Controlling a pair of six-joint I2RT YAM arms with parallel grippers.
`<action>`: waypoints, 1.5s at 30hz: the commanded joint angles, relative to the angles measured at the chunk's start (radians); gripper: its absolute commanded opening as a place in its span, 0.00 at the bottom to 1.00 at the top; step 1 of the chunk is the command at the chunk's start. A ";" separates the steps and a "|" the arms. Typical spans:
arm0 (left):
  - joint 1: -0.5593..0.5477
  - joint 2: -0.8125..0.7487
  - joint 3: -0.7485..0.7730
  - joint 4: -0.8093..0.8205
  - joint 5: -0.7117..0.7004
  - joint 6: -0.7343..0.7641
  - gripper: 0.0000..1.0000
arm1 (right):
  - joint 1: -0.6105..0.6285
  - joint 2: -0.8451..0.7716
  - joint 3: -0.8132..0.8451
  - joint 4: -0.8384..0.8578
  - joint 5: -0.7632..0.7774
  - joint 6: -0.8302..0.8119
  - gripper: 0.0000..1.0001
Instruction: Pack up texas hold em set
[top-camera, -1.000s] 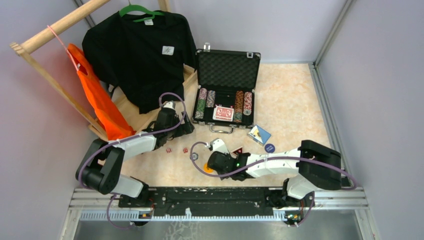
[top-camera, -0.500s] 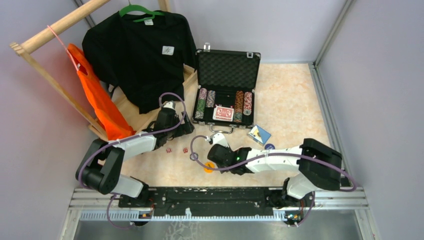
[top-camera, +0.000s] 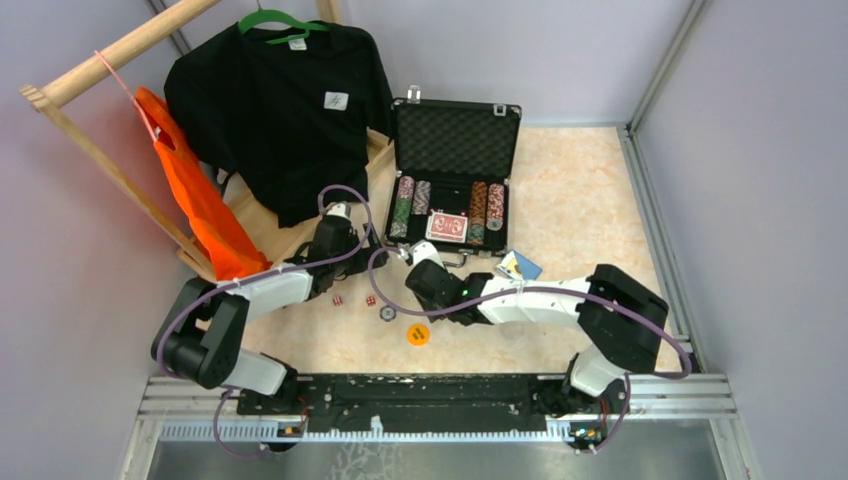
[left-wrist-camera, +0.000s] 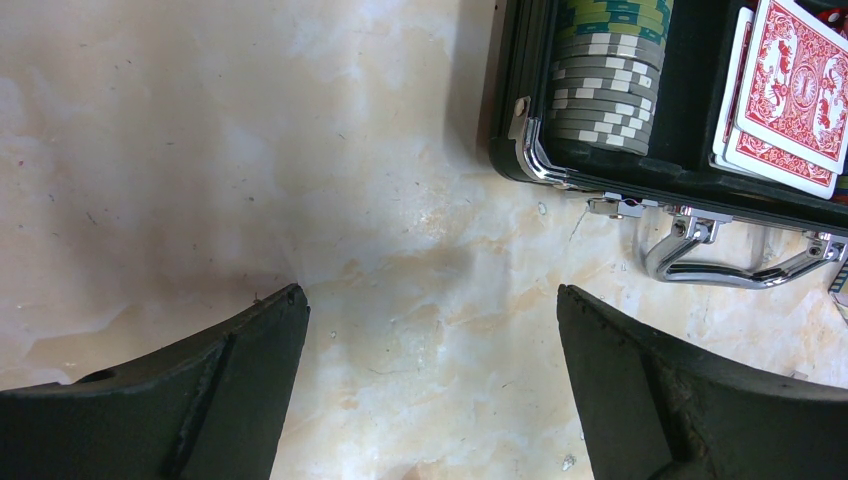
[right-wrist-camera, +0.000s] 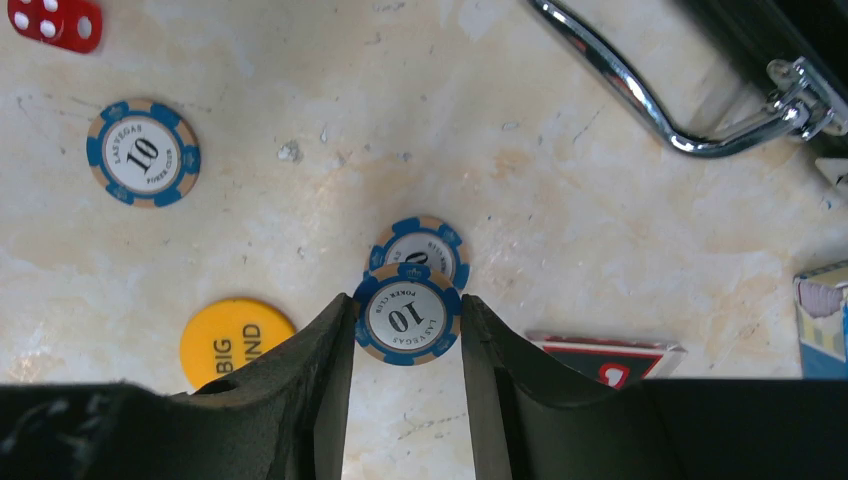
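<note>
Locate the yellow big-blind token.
Token sits low centre in the top view, in front of the case; right wrist view shows it lower left, beside the right end effector.

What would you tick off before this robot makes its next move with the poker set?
1. Chip held: ok. The blue chip sits clamped in the right gripper.
2. Lid up: ok. The case stands open.
3. Free slot for this chip: cannot tell.
4. Left gripper out of the way: ok. It is open over bare table beside the case.
5. Everything packed: not ok. A yellow token, red die and loose chip lie outside.
</note>
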 joint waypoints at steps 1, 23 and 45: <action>-0.002 -0.013 0.006 0.019 0.003 0.003 0.99 | -0.053 0.014 0.048 0.065 -0.049 -0.052 0.34; -0.003 -0.004 0.009 0.019 0.004 0.003 0.99 | -0.092 0.068 0.070 0.091 -0.091 -0.080 0.46; 0.002 -0.016 -0.001 0.038 0.036 0.002 0.99 | 0.030 0.201 0.265 0.092 -0.123 -0.141 0.60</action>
